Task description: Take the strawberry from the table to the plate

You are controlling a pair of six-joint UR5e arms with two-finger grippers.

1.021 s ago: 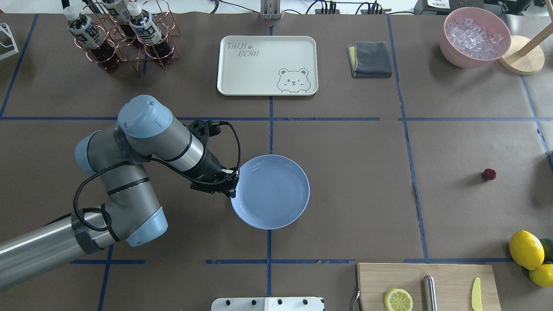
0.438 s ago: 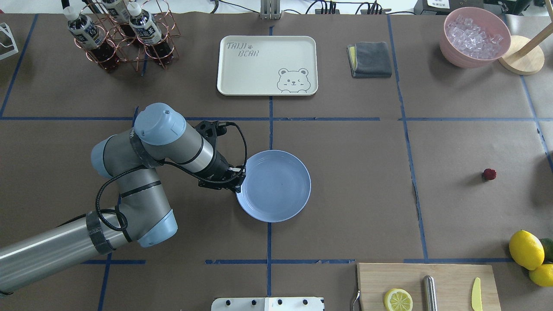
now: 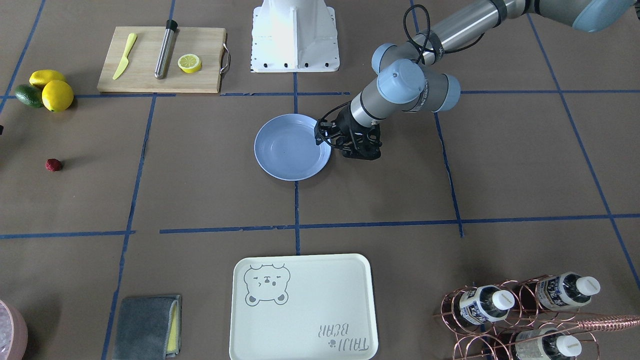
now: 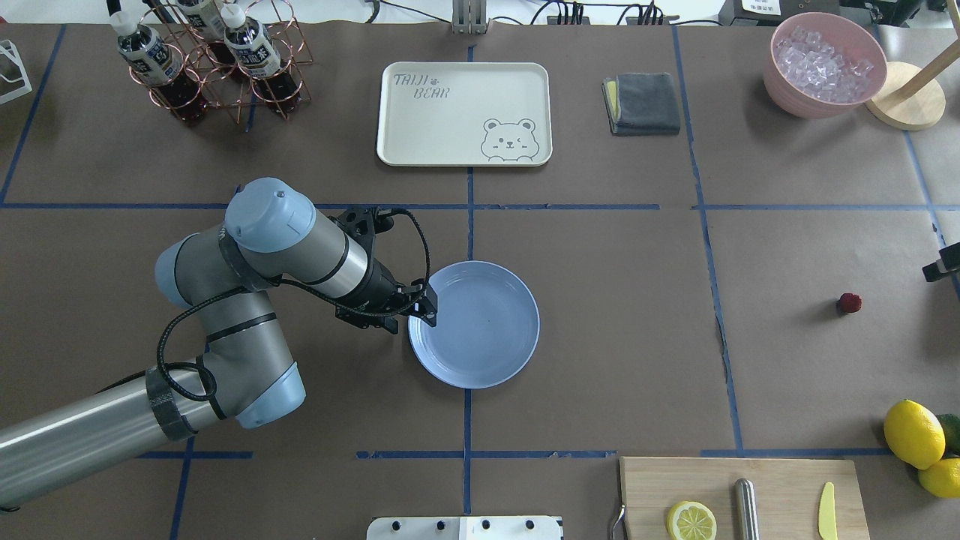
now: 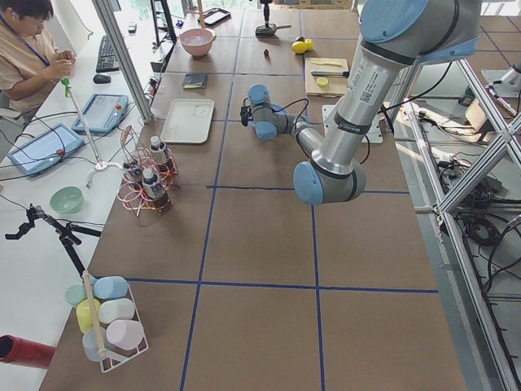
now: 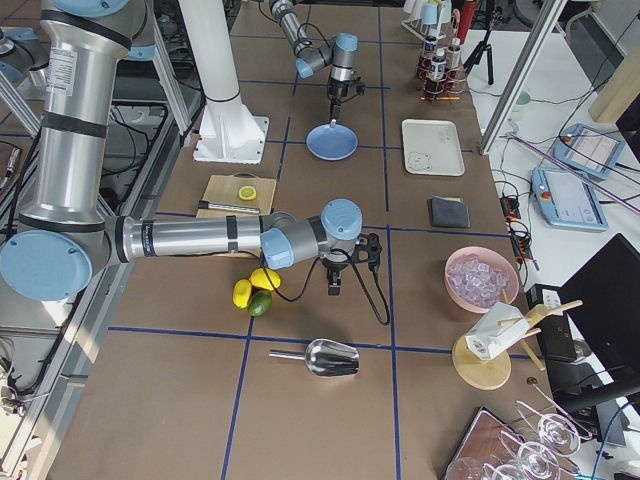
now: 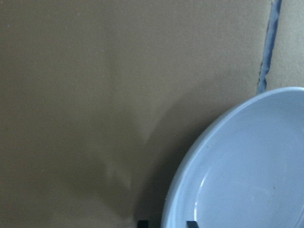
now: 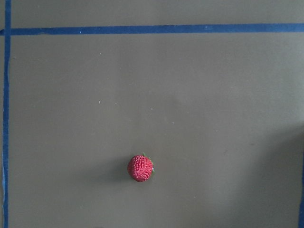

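The strawberry [image 4: 849, 302] is a small dark-red berry lying alone on the brown table [image 4: 615, 315] at the far right; it also shows in the front view [image 3: 53, 164] and the right wrist view [image 8: 140, 168]. The empty light-blue plate [image 4: 474, 324] sits flat at the table's middle. My left gripper [image 4: 421, 309] is at the plate's left rim. In the left wrist view its fingertips [image 7: 191, 222] straddle the rim [image 7: 190, 156] with slack, so it is open. Only a black part of my right gripper [image 4: 943, 267] shows at the right edge, back and right of the berry; its jaws are hidden.
Two lemons [image 4: 913, 433] and a green avocado lie at the front right beside a cutting board [image 4: 742, 491] with a lemon half, a steel rod and a yellow knife. At the back stand the bear tray [image 4: 463, 112], a grey cloth [image 4: 643, 103], a pink ice bowl [image 4: 823, 66] and a bottle rack [image 4: 217, 60].
The left arm shifted the plate slightly back and right, then the gripper let go of the rim and the plate stayed put. A part of the right gripper has entered at the overhead view's right edge.
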